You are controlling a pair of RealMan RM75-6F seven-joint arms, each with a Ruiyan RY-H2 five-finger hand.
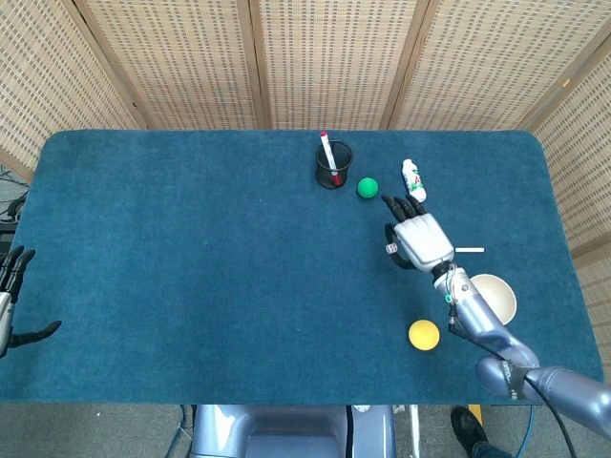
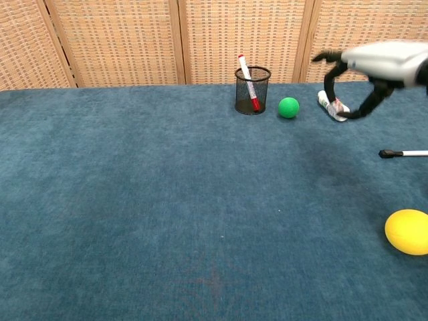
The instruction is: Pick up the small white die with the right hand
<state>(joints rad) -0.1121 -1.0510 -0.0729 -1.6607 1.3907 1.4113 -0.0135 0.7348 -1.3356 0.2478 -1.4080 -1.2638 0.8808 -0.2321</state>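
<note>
The small white die (image 1: 390, 248) is pinched between the thumb and a finger of my right hand (image 1: 420, 239), lifted clear of the blue table (image 1: 191, 267). In the chest view the right hand (image 2: 381, 60) hangs high at the right edge, and the die (image 2: 338, 107) shows at its fingertips in front of the white bottle. My left hand (image 1: 10, 298) rests off the table's left edge with fingers spread and nothing in it.
A black mesh cup (image 1: 333, 164) with a red-capped marker stands at the back, with a green ball (image 1: 368, 187) and a white bottle (image 1: 411, 176) beside it. A pen (image 1: 470, 250), a white bowl (image 1: 496, 298) and a yellow ball (image 1: 424, 335) lie near the right arm.
</note>
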